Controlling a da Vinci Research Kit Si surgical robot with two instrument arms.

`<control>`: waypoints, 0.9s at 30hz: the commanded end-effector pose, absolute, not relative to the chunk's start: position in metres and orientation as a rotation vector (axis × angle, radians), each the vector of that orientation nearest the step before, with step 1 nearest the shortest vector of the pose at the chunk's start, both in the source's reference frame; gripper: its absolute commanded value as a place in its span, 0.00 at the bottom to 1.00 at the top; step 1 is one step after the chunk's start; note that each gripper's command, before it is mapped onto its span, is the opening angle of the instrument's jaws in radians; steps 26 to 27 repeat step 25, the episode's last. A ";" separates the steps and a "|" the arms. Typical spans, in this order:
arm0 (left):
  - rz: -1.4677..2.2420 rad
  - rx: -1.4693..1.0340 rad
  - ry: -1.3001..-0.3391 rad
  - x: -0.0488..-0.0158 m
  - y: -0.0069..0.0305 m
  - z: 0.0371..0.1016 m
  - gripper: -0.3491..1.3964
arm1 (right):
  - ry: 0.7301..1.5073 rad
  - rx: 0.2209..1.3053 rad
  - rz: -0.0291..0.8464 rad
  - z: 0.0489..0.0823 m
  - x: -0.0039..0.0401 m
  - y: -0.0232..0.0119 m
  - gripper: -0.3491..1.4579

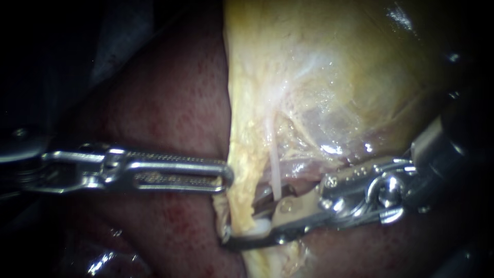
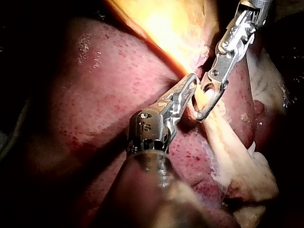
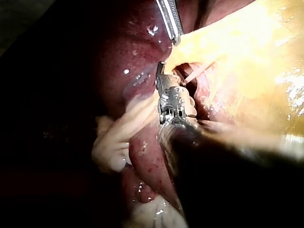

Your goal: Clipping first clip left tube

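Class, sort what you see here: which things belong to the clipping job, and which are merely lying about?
In the job: right instrument, tube, left instrument, gallbladder.
Lying about: liver, pale tissue flap.

Endoscope close on liver [image 1: 170,103], wrist views opposed (sharing it)

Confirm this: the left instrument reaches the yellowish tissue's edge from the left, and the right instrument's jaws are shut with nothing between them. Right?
Not quite. The right instrument has its jaws open: the endoscope view shows a gap between them, with the thin pale tube running down into it. The left instrument does reach the edge of the yellowish tissue from the left.
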State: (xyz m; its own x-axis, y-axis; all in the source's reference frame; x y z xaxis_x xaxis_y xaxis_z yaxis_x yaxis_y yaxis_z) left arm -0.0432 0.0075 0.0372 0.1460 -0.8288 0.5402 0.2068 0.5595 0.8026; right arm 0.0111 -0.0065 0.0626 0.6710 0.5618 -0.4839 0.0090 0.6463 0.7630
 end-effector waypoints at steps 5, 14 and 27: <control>-0.824 0.643 -1.200 -0.0432 0.0075 0.0372 0.00 | 0.785 0.819 0.354 0.0627 0.0111 -0.0065 0.12; -0.824 0.643 -1.200 -0.0433 0.0075 0.0372 0.00 | 0.785 0.819 0.353 0.0627 0.0111 -0.0066 0.12; -0.824 0.643 -1.200 -0.0433 0.0076 0.0373 0.00 | 0.785 0.819 0.353 0.0627 0.0110 -0.0066 0.12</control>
